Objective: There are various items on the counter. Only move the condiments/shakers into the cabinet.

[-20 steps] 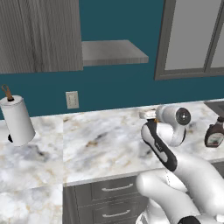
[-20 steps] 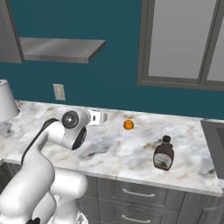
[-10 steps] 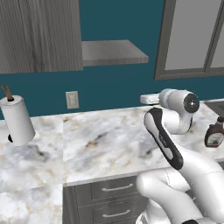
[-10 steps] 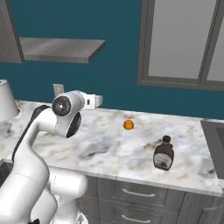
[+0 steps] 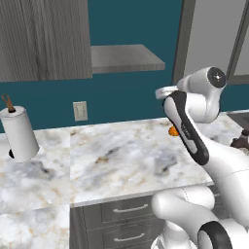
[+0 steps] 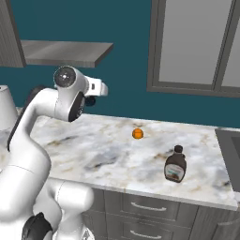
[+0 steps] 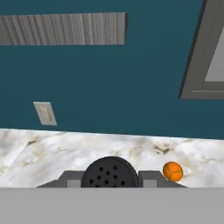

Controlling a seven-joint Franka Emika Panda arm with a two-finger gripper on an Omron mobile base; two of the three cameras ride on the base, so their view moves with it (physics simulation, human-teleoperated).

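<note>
My gripper (image 7: 110, 180) is shut on the small clear shaker (image 7: 110, 172); its black perforated top sits between the two fingers in the hand view. The hand hangs high above the marble counter (image 5: 112, 160), just below and right of the cabinet shelf (image 5: 124, 58), as seen in the left base view with the gripper (image 5: 165, 91). From the right, the gripper (image 6: 91, 99) is below the shelf's (image 6: 61, 51) right end. The dark brown squeeze bottle (image 6: 176, 165) stands upright near the counter's front right. A small orange fruit (image 6: 137, 133) lies behind it, near the wall.
A white paper towel roll (image 5: 18, 133) stands at the counter's far left. A wall outlet (image 5: 80, 111) sits on the teal wall. Glass-front cabinets (image 6: 197, 44) hang at the right. Grey drawers (image 6: 150, 208) run under the counter.
The arm has lifted the gripper with the shaker from just over the counter up to near shelf height. The bottle and the fruit stay put.
</note>
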